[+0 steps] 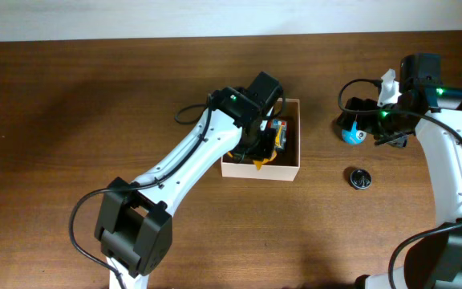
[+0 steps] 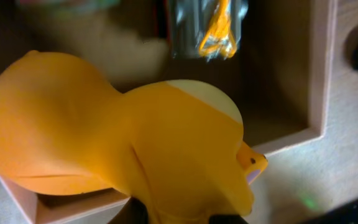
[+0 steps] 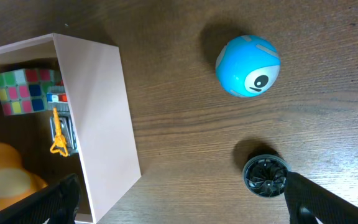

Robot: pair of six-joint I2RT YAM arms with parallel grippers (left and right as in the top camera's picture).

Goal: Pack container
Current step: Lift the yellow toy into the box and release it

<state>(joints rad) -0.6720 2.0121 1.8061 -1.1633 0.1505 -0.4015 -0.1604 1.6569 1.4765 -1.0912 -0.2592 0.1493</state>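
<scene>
Left gripper (image 1: 259, 146) first: it's over the container (image 1: 260, 170), which stands open side up on the brown wooden table (image 1: 54, 120), roughly mid-table and a bit right of centre. Its wrist camera mostly gives us a big orange toy (image 2: 135, 149) that fills the view and runs down to the bottom edge. Only dark slivers of the gripper show there, so we can't tell whether the jaws are clamped on the toy or apart.

Inside the box, the right wrist view shows a colour cube (image 3: 27, 90) in one corner, with a small silvery packet (image 3: 61, 134) with an orange cord just beside it, and the orange toy at the other end.

Right gripper (image 3: 180, 180) is spread wide with nothing between the fingers. It hangs over bare table to the right of the box. A blue ball (image 3: 248, 65) with an eye printed on it and a black disc (image 3: 265, 175) lie out there too, both clear of the container wall and apart from each other.
</scene>
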